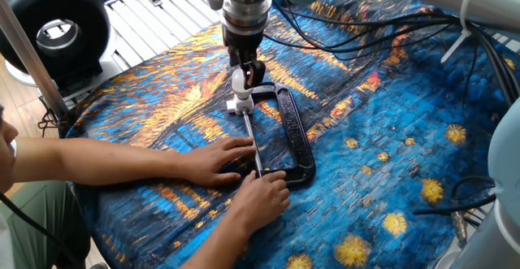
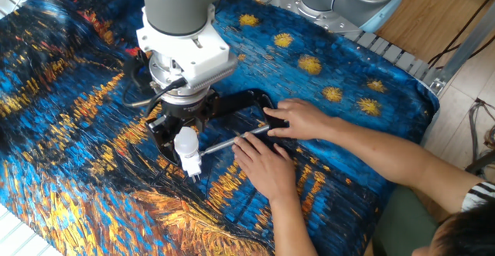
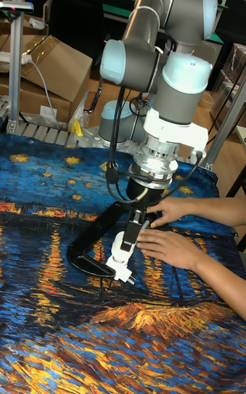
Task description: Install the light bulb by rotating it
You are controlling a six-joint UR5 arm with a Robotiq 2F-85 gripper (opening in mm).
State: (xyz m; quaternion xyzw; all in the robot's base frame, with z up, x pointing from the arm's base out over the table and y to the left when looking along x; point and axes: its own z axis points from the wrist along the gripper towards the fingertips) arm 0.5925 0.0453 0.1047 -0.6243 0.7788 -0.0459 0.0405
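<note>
Standing upright on its white socket base (image 2: 192,164), the light bulb (image 2: 186,141) sits right between the jaws of the gripper (image 2: 184,132), which comes straight down on it from above. In the other fixed view the dark fingers (image 2: 166,124) flank the bulb's rounded top on both sides, and in one fixed view the bulb (image 1: 239,80) shows just beneath the gripper (image 1: 247,72), its neck running down into the base (image 1: 240,104). The jaws look closed in around the bulb with only its width between them, but whether the pads actually press on it cannot be told from these pictures.

The base is held at the far end of a black clamp (image 1: 294,139), whose metal screw rod (image 1: 253,143) runs from the base toward the near side of the bench (image 1: 390,131), which is covered with a blue and orange painted cloth. Two human hands rest on the clamp's near end: one hand (image 1: 218,160) lies flat to the left of the rod, the other hand (image 1: 262,196) sits at the rod's near tip. In the tall fixed view the bulb (image 3: 128,242) appears tilted with its base (image 3: 119,265), below the arm's wrist (image 3: 158,161).
</note>
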